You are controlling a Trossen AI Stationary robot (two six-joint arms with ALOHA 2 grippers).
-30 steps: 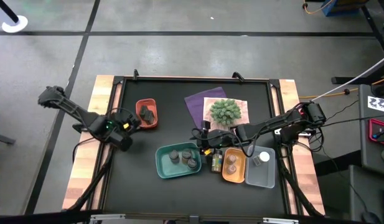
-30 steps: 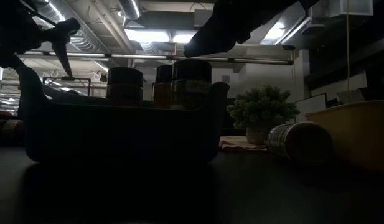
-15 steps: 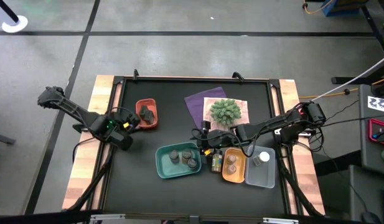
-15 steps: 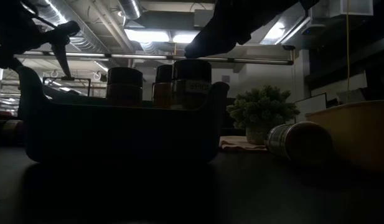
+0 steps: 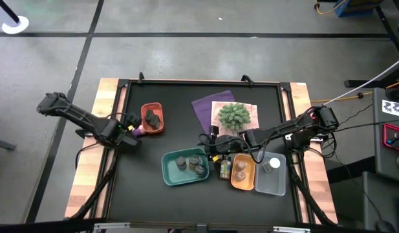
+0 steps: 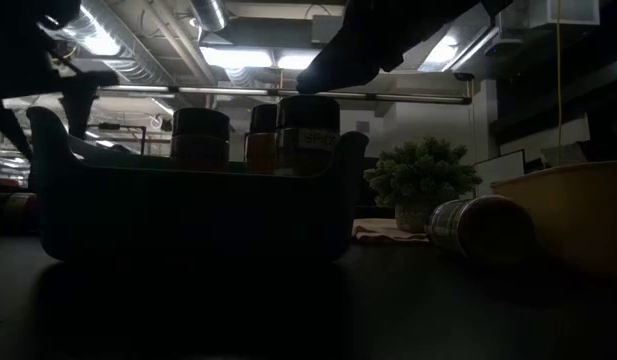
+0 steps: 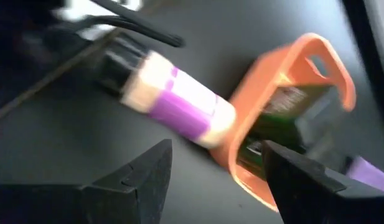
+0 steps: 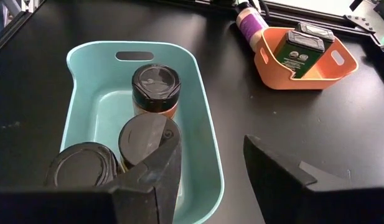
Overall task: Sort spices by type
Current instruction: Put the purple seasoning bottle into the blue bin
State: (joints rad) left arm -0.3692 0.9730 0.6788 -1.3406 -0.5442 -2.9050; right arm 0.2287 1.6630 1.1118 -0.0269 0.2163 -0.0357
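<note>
My left gripper (image 7: 216,186) is open, just short of a white jar with a purple label (image 7: 179,106) that lies on its side against the red-orange tray (image 7: 310,56); in the high view the jar (image 5: 136,131) lies left of that tray (image 5: 152,119), which holds dark box-shaped tins (image 7: 279,124). My right gripper (image 8: 210,168) is open and hangs over the teal tray (image 8: 204,118), above its right part (image 5: 209,145). Three dark-capped jars (image 8: 155,84) stand in it. Two jars sit in the yellow tray, a white-capped jar (image 5: 274,164) in the clear tray.
A brownish jar (image 5: 224,168) lies on its side between the teal and yellow trays, also seen in the low view (image 6: 478,230). The spiky green plant (image 5: 233,116) stands on purple and beige cloths at the far middle. Bare black table lies near the front and left.
My left gripper has drawn back from the red-orange tray toward the table's left edge, and the purple-labelled jar now shows lying next to that tray. The right arm has kept still.
</note>
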